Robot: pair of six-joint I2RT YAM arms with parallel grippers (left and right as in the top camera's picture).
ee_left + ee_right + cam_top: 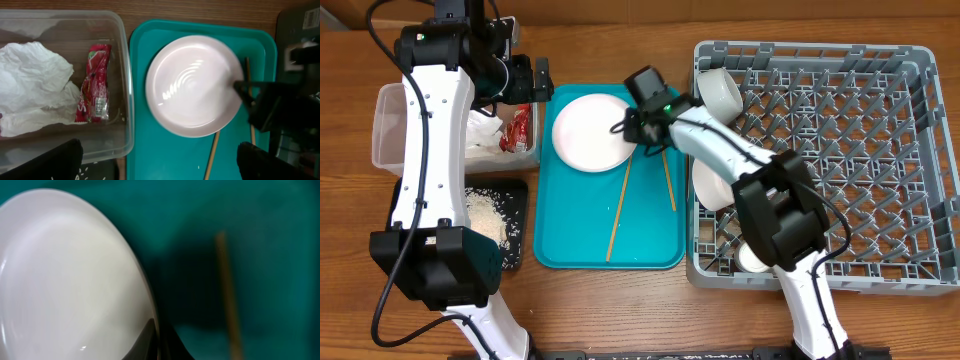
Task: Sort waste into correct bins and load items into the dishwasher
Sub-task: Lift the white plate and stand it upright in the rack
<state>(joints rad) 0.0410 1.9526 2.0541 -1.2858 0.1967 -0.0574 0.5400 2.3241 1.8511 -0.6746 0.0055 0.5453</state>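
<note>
A pale pink plate (590, 132) lies on the teal tray (570, 240); it also shows in the left wrist view (192, 82) and the right wrist view (65, 275). My right gripper (628, 125) is shut on the plate's right rim (157, 340). Two wooden chopsticks (619, 207) lie on the tray. My left gripper (160, 160) is open and empty, above the clear tub (390, 125), which holds the crumpled napkin (32, 85) and the red wrapper (95, 82). Rice (485, 212) lies in the black tray (517, 250). The grey rack (840, 150) holds bowls (720, 92) and a cup (752, 258).
A single rice grain lies on the teal tray near the chopstick (215, 150). The wooden table (620, 310) runs along the front. The rack's right half shows only bare pegs.
</note>
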